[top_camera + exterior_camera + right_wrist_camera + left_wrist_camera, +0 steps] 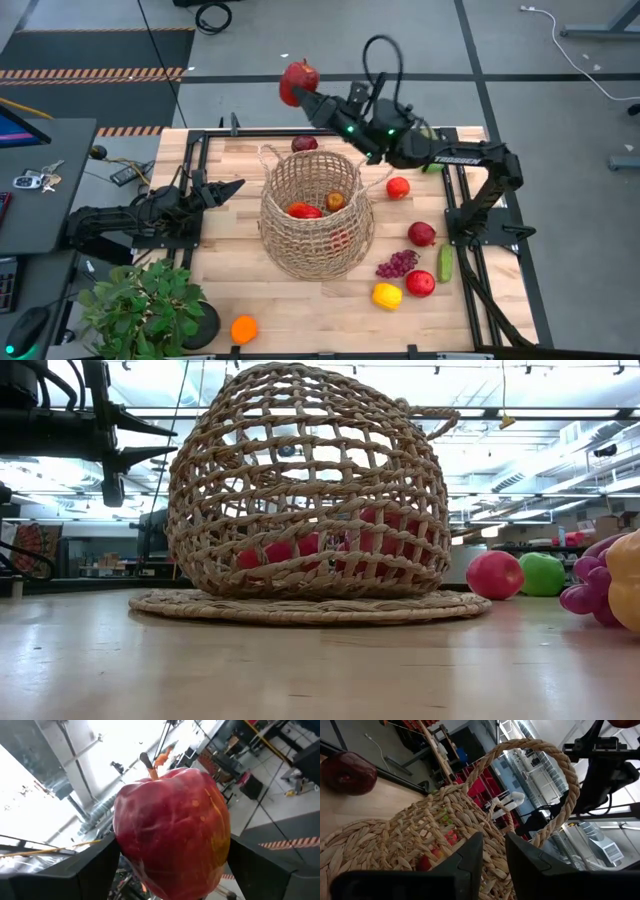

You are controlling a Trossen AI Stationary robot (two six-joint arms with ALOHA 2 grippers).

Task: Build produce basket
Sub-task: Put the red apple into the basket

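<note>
Currently: apple in transit to basket

Red apple (299, 79) is clamped in the right gripper (307, 95), raised beyond the basket (315, 215) at table centre. Next move, judged: carry over the rim, release. Left gripper (232, 187) waits beside, fingers partly open, empty

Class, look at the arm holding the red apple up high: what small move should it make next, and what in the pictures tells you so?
Probably swing the right gripper back over the basket mouth and lower it before letting go. It grips the red apple beyond the table's far edge, off to the side of the basket's opening, so releasing now would miss. The left gripper waits partly open beside the basket.
</note>
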